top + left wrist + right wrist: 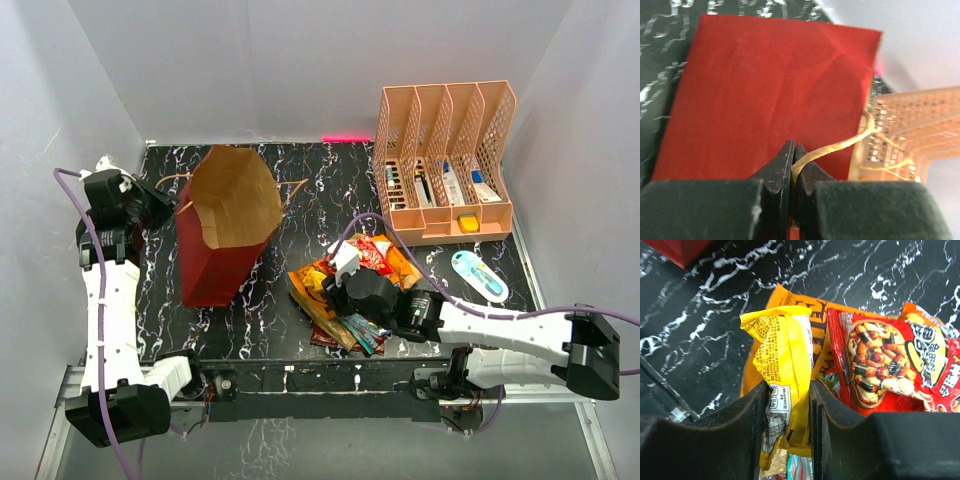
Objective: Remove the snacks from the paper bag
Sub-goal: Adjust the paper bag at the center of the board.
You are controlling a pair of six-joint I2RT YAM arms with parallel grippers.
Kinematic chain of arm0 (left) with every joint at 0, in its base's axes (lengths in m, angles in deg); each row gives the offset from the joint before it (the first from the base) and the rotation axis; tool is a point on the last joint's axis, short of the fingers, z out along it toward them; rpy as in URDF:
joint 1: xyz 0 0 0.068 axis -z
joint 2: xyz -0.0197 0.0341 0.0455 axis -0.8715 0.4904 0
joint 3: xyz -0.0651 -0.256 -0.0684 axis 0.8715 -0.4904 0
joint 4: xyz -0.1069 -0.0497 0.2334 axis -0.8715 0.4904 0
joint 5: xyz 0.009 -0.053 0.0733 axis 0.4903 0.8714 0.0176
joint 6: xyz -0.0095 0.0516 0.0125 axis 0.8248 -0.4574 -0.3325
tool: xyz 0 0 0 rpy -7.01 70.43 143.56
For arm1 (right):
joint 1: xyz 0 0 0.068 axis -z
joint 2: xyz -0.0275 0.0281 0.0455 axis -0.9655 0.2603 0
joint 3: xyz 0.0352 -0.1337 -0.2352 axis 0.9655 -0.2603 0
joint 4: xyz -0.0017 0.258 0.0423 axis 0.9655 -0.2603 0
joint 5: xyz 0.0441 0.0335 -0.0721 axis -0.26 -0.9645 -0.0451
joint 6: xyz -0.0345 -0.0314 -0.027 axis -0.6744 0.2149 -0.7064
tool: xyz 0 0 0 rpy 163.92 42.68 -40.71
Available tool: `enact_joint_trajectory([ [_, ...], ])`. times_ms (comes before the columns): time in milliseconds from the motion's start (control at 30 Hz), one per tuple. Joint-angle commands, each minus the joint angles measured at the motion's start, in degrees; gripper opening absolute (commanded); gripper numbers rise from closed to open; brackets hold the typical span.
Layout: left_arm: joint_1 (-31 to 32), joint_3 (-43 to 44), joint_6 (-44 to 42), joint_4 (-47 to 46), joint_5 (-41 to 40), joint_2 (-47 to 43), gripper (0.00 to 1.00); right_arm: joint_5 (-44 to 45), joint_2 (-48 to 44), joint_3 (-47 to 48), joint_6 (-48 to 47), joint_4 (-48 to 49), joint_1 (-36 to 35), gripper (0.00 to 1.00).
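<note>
The dark red paper bag (215, 255) stands tilted at the left, its brown mouth open and facing up. My left gripper (168, 207) is at the bag's left rim, shut on a twisted handle (840, 146); the bag's red wall (765, 90) fills the left wrist view. Several snacks (350, 290) lie piled on the table outside the bag. My right gripper (788, 405) is over the pile, shut on a yellow packet (785, 350). A red packet (880, 365) lies beside it, an orange one (790, 302) under it, and a teal one (802, 470) below the jaws.
A peach file organiser (445, 160) with small items stands at the back right. A white-and-blue oval packet (478, 275) lies in front of it. White walls close the left, back and right. The bag's other handle (292, 186) sticks out towards the middle.
</note>
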Motion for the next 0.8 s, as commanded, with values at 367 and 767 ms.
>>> enact_joint_trajectory([
  [367,-0.27,1.72,-12.03,12.24,-20.15,-4.71,0.10,5.18,2.75,-2.08,2.12,6.97,-0.12,0.51],
  [767,-0.27,6.61,-13.25,15.76,-27.95,-6.81,0.49,-5.14,-1.36,4.79,-1.14,3.35,-0.14,0.70],
])
